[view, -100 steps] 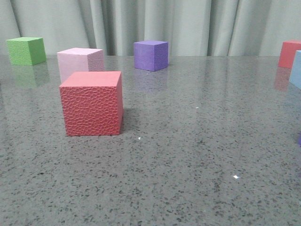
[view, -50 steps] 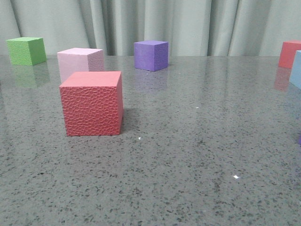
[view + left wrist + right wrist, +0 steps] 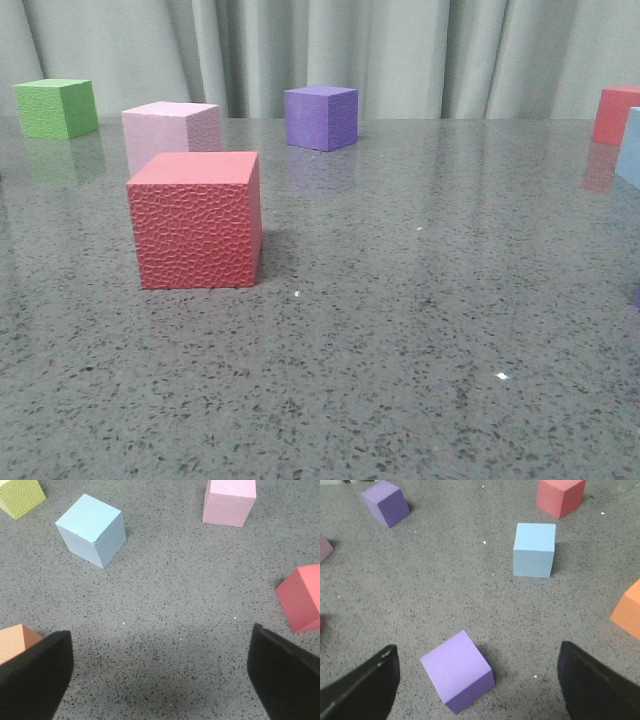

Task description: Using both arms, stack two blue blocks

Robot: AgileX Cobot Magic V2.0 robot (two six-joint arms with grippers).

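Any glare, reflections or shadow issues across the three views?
Front view: the glossy table mirrors the cubes, clearest under the green cube and purple cube; small specular dots, no blur. Left wrist view: a soft dark shadow lies between the fingers; blue block sharp. Right wrist view: even light, blue block crisp, short shadows.

Light falls soft and even from overhead; nothing is dim. The polished table (image 3: 420,330) throws pale mirror-images of the far cubes in the front view and a few pinpoint glints; no harsh glare. Under my left gripper (image 3: 160,680) a broad, diffuse shadow darkens the stone; my fingertips (image 3: 35,675) are blurred, too near the lens; the cubes beyond are sharp, with short soft-edged shadows.
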